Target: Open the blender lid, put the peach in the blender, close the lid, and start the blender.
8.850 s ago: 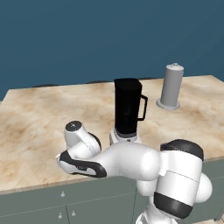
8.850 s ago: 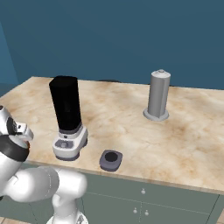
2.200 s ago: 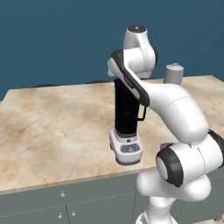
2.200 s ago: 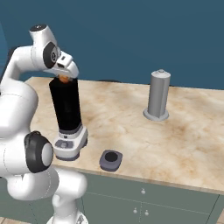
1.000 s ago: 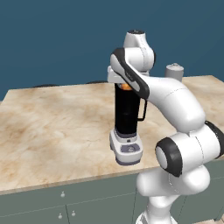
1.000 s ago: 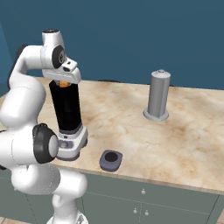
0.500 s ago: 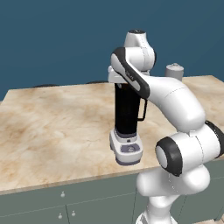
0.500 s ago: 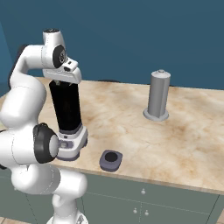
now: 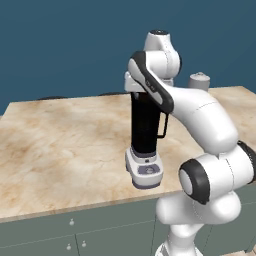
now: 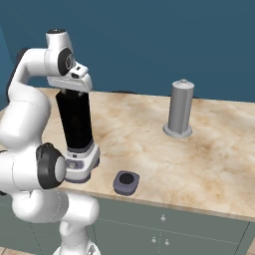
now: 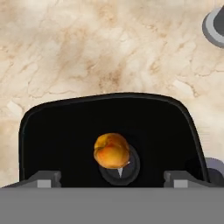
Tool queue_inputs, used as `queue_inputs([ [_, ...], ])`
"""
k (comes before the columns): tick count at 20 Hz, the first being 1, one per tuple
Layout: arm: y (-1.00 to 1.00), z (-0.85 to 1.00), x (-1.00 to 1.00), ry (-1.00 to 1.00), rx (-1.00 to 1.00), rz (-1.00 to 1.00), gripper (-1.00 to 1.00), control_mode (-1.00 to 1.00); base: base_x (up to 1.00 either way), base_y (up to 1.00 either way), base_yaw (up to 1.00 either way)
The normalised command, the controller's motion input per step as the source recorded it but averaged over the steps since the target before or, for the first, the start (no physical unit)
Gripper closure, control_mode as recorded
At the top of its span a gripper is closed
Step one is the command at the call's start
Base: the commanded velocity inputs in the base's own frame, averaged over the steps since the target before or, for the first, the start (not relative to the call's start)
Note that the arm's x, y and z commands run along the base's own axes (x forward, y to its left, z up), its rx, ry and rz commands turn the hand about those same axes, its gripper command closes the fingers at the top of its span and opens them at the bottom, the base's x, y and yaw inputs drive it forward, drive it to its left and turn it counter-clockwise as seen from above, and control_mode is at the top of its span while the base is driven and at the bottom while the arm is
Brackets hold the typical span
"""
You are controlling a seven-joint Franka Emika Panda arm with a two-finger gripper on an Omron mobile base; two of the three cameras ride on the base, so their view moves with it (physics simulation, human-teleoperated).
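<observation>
Above the open blender (image 11: 109, 131), the tool (image 11: 112, 178) stands wide apart, empty, peach (image 11: 111, 150) inside the jar.

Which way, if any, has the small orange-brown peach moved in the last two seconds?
Yes: the peach went down. It hung at the tall black blender jar's rim; now it lies on the jar's floor.

1. Blender (image 10: 75, 127) mouth uncovered; the hand sits directly over it, taking up the room above the jar.
2. Peach (image 11: 111, 151) lies loose on the jar floor, walls close around it.
3. Lid (image 10: 126, 183) lies on the counter (image 10: 219, 164) just right of the base.
4. Grey cylinder (image 10: 180, 108) stands well apart to the right; bare counter between.
</observation>
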Motion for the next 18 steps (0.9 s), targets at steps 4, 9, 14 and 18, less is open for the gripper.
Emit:
queue_inputs([
  [4, -0.03, 0.63, -0.65, -0.25, 0.0, 0.0, -1.0, -1.0, 0.0, 0.0, 0.0],
  [9, -0.27, 0.21, -0.77, -0.26, 0.03, -0.03, -1.0, -1.0, 0.0, 0.0, 0.0],
  [14, -0.93, -0.49, -0.94, -0.13, 0.12, -0.1, -1.0, -1.0, 0.0, 0.0, 0.0],
  [18, -1.0, -0.62, -0.67, -0.03, 0.01, -0.05, -1.0, -1.0, 0.0, 0.0, 0.0],
])
